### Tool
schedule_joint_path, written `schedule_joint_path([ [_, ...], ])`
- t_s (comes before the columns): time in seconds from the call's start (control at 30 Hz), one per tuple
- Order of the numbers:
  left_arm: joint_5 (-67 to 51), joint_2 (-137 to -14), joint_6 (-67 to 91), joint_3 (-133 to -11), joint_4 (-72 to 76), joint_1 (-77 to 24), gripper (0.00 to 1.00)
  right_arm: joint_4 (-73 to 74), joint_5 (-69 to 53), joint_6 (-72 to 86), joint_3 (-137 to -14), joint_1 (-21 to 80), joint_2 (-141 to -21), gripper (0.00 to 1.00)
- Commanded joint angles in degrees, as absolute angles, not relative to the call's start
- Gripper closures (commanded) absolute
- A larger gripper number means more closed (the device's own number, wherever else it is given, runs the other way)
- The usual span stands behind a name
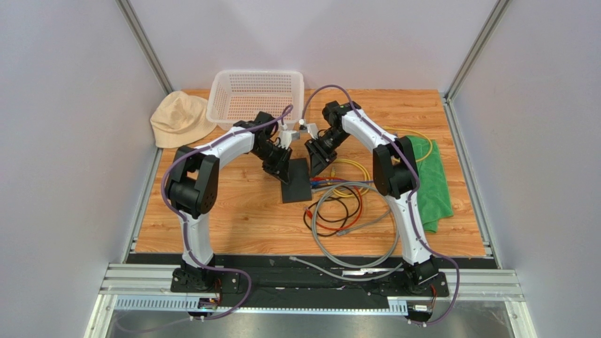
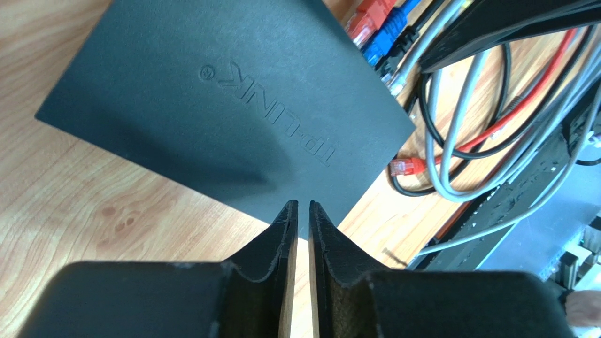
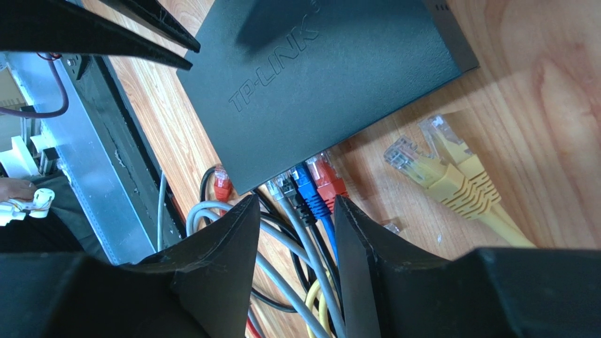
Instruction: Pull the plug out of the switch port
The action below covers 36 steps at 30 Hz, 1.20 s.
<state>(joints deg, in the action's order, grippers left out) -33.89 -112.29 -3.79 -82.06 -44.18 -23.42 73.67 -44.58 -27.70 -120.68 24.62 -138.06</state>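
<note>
Matte-black and flat, the switch (image 1: 296, 182) lies mid-way across the wooden counter (image 1: 226, 218) in the top view, between the two arms. The left tool (image 1: 278, 171) hangs at its far left corner and the right tool (image 1: 315, 163) at its far right corner; the jaws are too small to judge from up here. Loops of grey, red, black and yellow cable (image 1: 349, 211) spread over the counter on the switch's right. A white basket (image 1: 257, 95) stands at the far edge, with a beige hat (image 1: 180, 118) to its left and a green cloth (image 1: 434, 179) on the right.

From the left wrist, the switch (image 2: 226, 105) fills the upper half of the view. The left tool (image 2: 303, 205) has its fingers drawn almost together, with only a thin slit between them and nothing in it. Its tips are over the switch's near edge; I cannot tell whether they touch. A loose red plug (image 2: 403, 167) lies just beside the switch's corner.

From the right wrist, the right tool (image 3: 296, 204) stands with its fingers spread and nothing gripped. Between them a grey plug (image 3: 286, 186), a blue plug (image 3: 310, 193) and a red plug (image 3: 330, 182) sit side by side in the edge of the switch (image 3: 324, 77). Two yellow plugs (image 3: 430, 158) lie unplugged on the counter nearby.
</note>
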Motion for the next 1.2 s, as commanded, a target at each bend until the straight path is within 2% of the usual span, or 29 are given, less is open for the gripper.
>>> schedule_joint_path([
  [0.0,-36.21,-114.43,-4.83,-85.16,-44.47,-23.29,0.80,71.89,-46.49,-28.30,-121.73,24.96,-139.83,0.53],
  [0.73,-33.57,-117.33,-5.01,-85.25,-44.12,-23.29,0.78,73.04,-51.77,-24.96,-124.45,24.87,-147.57,0.50],
  [1.17,-33.31,-117.42,-5.01,-85.34,-44.21,-23.29,0.77,73.04,-52.29,-24.52,-124.72,23.73,-149.24,0.60],
])
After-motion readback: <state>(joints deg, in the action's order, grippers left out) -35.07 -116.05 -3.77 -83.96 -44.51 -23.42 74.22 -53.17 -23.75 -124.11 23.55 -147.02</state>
